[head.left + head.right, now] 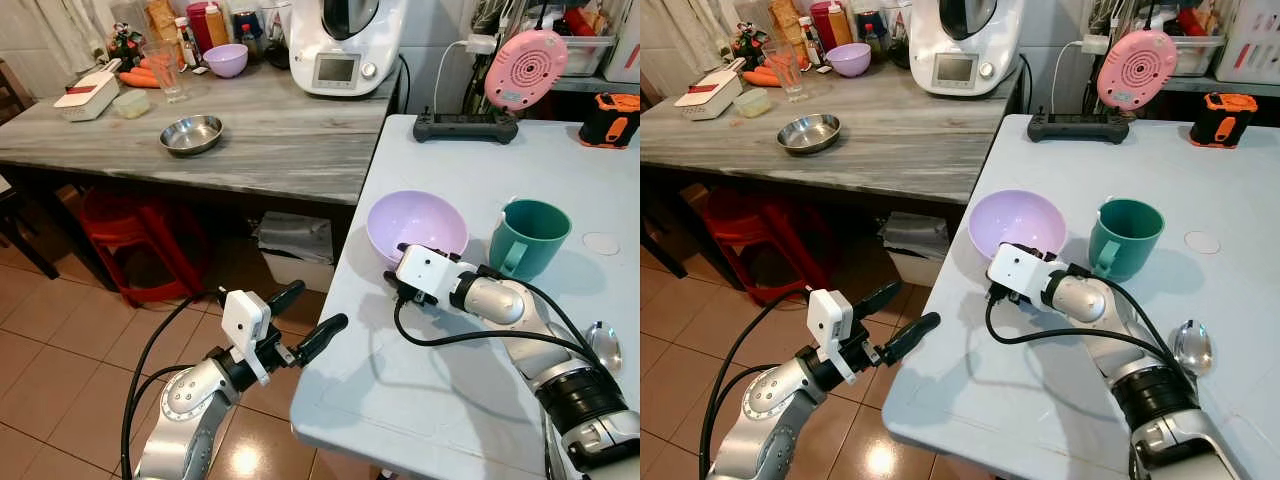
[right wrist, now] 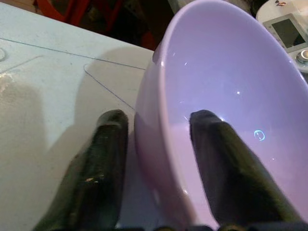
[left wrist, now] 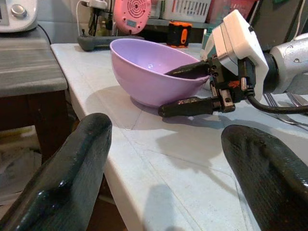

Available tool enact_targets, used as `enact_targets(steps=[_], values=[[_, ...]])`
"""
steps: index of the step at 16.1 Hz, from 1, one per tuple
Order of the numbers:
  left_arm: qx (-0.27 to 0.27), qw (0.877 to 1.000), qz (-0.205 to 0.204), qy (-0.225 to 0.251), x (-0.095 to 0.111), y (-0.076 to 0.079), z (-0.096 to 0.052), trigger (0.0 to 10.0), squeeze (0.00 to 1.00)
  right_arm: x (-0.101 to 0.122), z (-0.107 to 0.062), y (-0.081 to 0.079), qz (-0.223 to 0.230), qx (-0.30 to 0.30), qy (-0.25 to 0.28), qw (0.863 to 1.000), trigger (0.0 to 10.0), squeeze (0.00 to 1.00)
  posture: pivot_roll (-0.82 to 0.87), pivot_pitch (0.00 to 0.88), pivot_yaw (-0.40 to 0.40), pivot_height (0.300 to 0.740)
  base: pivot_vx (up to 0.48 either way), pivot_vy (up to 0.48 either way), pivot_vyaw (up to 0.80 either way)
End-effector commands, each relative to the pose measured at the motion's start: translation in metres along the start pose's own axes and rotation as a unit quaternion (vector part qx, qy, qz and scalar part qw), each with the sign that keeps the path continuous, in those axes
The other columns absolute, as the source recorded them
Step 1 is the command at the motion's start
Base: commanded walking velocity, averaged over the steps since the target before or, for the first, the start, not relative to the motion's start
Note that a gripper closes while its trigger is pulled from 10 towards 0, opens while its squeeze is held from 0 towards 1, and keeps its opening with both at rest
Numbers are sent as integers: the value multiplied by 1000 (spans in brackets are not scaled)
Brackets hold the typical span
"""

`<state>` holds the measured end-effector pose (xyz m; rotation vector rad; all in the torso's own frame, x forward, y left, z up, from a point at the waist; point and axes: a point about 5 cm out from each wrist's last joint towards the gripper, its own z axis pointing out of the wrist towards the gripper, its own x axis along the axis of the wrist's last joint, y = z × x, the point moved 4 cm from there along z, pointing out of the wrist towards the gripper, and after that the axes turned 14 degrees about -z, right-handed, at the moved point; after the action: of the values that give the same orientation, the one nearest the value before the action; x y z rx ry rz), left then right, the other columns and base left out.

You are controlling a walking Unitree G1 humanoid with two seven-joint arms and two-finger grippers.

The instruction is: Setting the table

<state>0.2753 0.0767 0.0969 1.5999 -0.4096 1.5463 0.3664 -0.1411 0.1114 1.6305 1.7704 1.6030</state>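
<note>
The right gripper (image 2: 156,125) had its two black fingers set astride the near wall of the lilac bowl (image 1: 417,222), one finger inside and one outside against the wall. The gap between them was narrow and taken up by the rim, but whether they were already pressing or only straddling it could not be told for sure; it looked like a light pinch. The bowl sat on the pale blue table (image 1: 420,400), near its left edge, tipped a little in the left wrist view.

Just right of the bowl stood a green mug (image 1: 528,238), close but apart from it. A spoon (image 1: 603,345) lay nearer and further right, beside the right forearm.

The left gripper (image 1: 305,320) hung off the table's left edge, over the tiled floor (image 1: 60,340), its fingers spread wide and holding nothing, pointed toward the bowl.

Further left stood a grey wooden counter (image 1: 280,140) with a steel dish (image 1: 191,133), a second purple bowl (image 1: 226,59), a glass (image 1: 166,68) and a white kitchen machine (image 1: 340,45) at its far side.

By my judgement the setting was partly done: bowl, mug and spoon were on the table, loosely grouped. The bowl probably remained to be placed properly, and the counter's items might yet be brought over.
</note>
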Motion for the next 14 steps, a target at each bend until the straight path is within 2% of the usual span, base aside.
enact_targets(steps=[1,12,14], values=[[-4,1000,7,-4,3,-2,0,10000,0,2,0,2,-9,-1,5,1000,0,0,-95,34,117,740,0,0,0],[-3,1000,10,-9,3,-4,1,10000,0,9,1,-2,-3,5,25,1000,0,0,-89,31,128,740,0,0,0],[5,1000,15,-7,5,-6,2,10000,0,14,2,5,0,-22,34,999,0,0,-86,28,127,740,0,0,0]])
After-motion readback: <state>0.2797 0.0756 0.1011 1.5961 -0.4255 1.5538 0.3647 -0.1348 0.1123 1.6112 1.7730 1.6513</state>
